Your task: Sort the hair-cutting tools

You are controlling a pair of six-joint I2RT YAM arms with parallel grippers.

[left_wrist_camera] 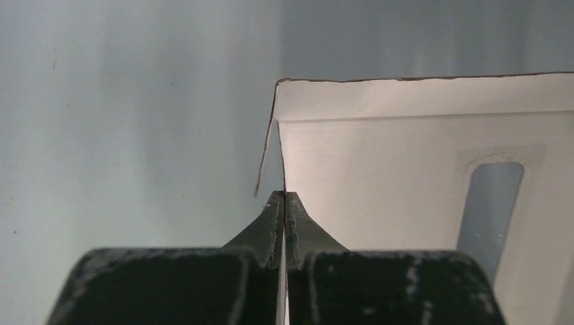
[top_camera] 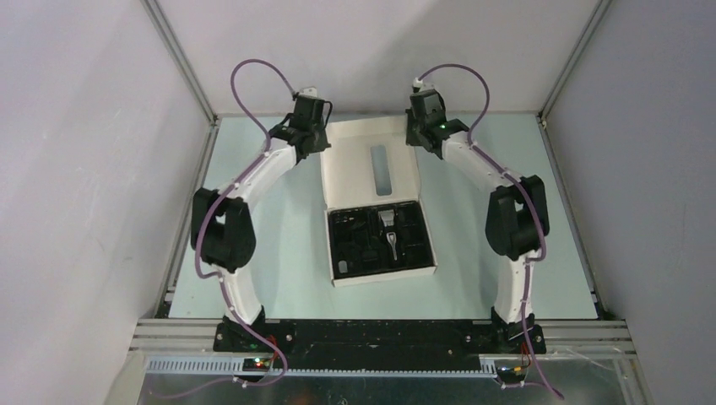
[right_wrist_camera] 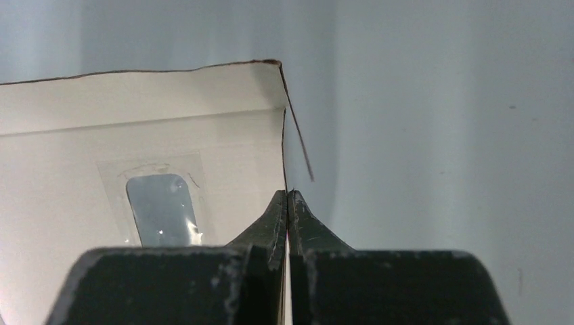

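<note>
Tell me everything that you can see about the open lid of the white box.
The lid is thin white cardboard, plain inside, with a narrow rounded window of clear film. It stands raised open behind the black tray, joined to the box's far edge. The left gripper and right gripper pinch its side flaps, one each, jaws shut.

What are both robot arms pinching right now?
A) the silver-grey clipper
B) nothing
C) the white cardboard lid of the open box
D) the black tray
C: the wrist views show the left fingers and right fingers shut on the side edges of the white cardboard lid.
</note>
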